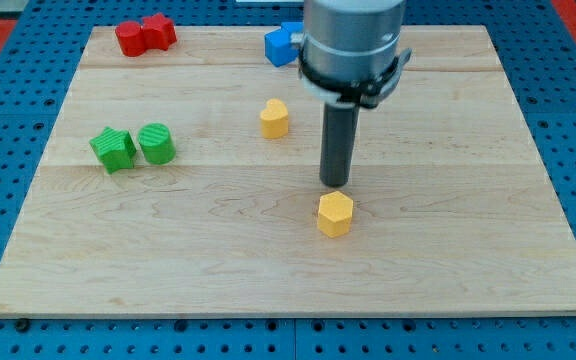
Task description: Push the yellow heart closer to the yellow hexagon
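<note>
My tip (335, 186) sits just above the hexagon (335, 213) — the heart (274, 118) lies up-left.

yellow heart (274, 118) mid-board, yellow hexagon (335, 214) lower right

text: none readable | labels: none | brands: none | numbers: none | signs: none

The wooden board (448, 260) (pale, on blue pegboard) carries yellow (335, 213), green (156, 143), red (132, 38) and blue (281, 45) blocks.
</note>
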